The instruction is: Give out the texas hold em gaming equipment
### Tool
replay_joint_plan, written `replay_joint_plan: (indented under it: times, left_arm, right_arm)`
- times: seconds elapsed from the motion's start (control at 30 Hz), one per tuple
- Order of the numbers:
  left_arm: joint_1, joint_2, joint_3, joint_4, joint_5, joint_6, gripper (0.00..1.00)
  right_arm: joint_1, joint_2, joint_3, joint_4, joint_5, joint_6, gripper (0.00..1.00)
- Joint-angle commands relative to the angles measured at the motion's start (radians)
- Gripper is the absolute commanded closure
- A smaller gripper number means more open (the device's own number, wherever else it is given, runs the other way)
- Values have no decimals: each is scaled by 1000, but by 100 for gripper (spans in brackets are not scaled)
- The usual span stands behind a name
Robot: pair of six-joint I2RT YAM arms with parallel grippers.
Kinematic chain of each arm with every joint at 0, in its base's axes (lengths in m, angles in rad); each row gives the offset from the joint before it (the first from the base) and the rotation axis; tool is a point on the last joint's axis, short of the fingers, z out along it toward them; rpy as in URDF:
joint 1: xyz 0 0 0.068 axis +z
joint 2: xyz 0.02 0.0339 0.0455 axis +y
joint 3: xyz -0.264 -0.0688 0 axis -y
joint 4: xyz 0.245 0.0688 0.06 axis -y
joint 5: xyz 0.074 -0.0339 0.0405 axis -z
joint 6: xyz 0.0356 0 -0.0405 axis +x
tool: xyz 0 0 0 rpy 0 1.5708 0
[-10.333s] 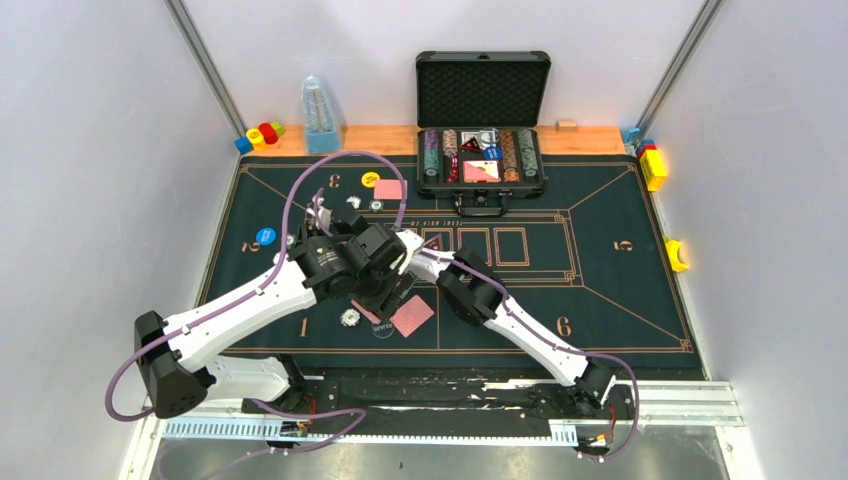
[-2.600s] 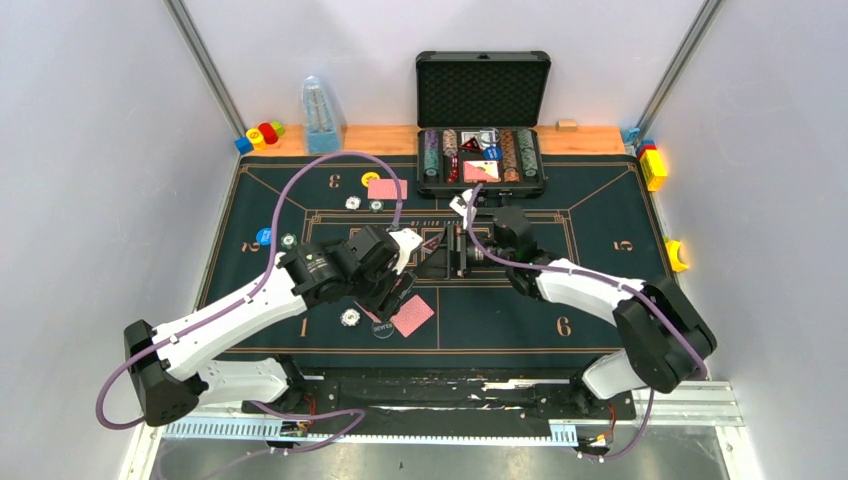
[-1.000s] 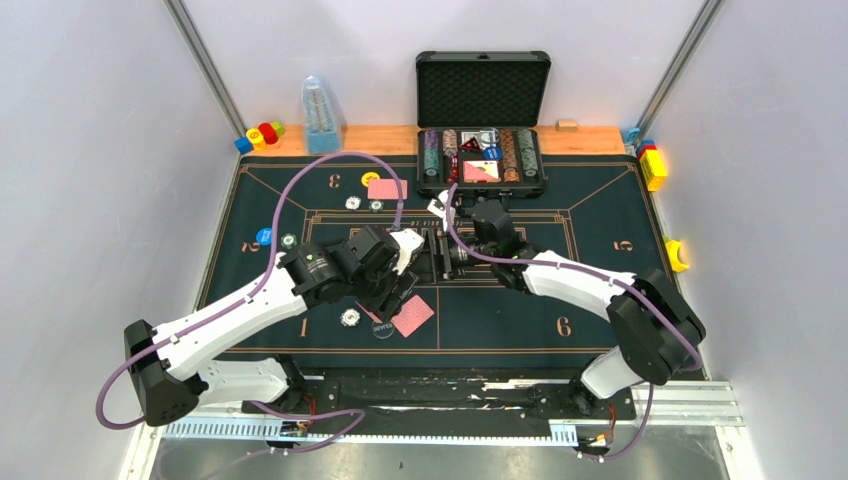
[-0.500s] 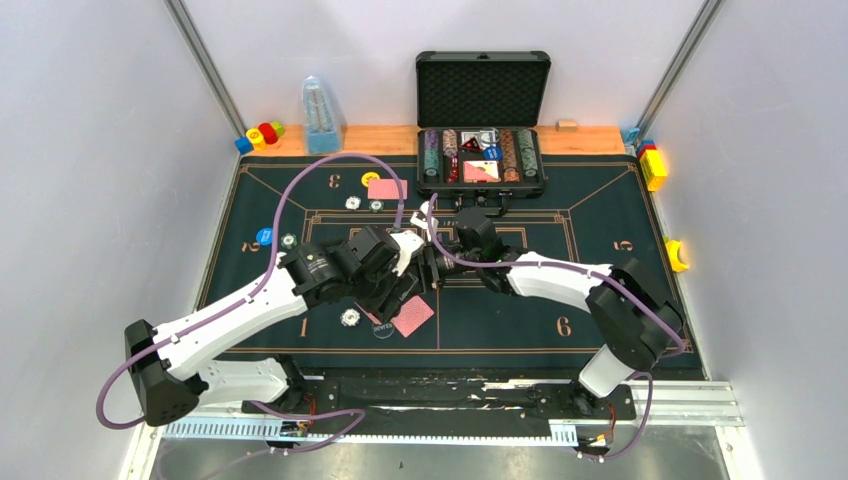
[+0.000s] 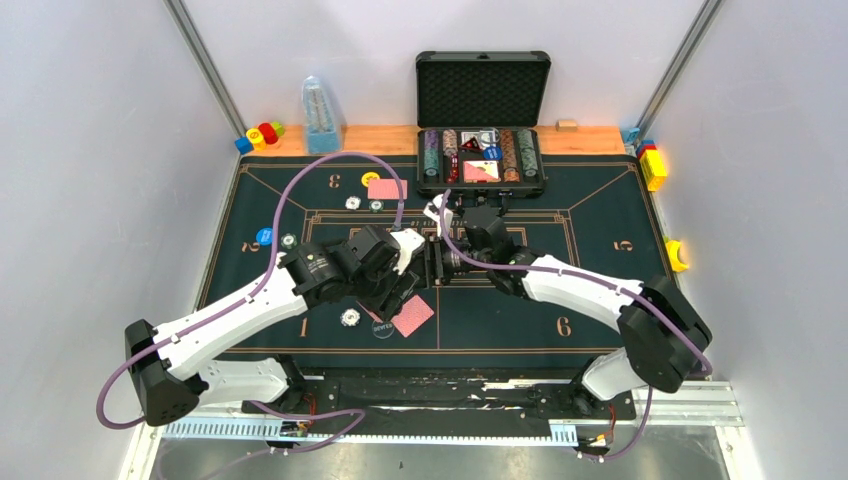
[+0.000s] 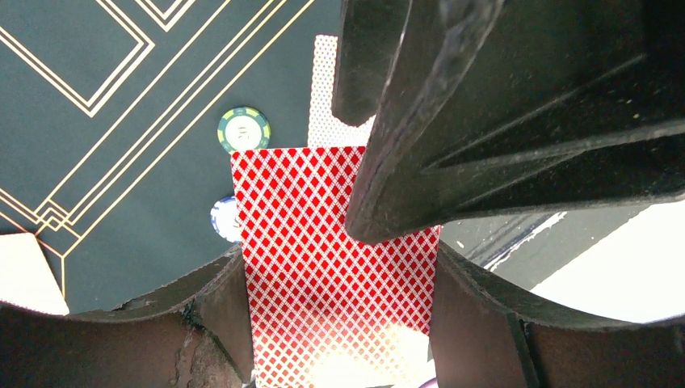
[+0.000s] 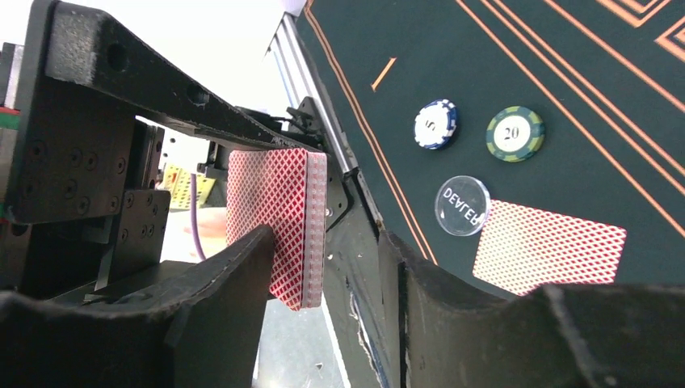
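Cards were the centre of it: the deck of red-backed playing cards stood on edge above the green mat, off the felt. The left gripper was clamped across its width, apparently to present the deck sideways to the other arm. The right gripper straddled the deck's lower corner with its jaws apart, one finger in front of the patterned back and the other clear of the far side. I judged it was lining up to pinch off a card.

Below, by seat 1, a dealt card lay flat on the mat. The clear dealer button sat at its corner, with a white chip and a green chip near it, seemingly one player's share. Farther back, the open case held rows of chips within the arms' reach.
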Motion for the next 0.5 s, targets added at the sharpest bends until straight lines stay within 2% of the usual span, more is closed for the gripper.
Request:
replay_joint_plan:
  times: [0.0, 0.27, 0.47]
  left_arm:
    - [-2, -19, 19, 29, 16, 14, 100]
    - [-2, -17, 19, 30, 15, 14, 100]
    - [-1, -16, 17, 30, 15, 13, 100]
  right_arm:
    - [-13, -53, -11, -55, 116, -56, 51]
    - [-15, -95, -3, -96, 144, -81, 69]
    - [-15, -119, 4, -119, 144, -90, 69]
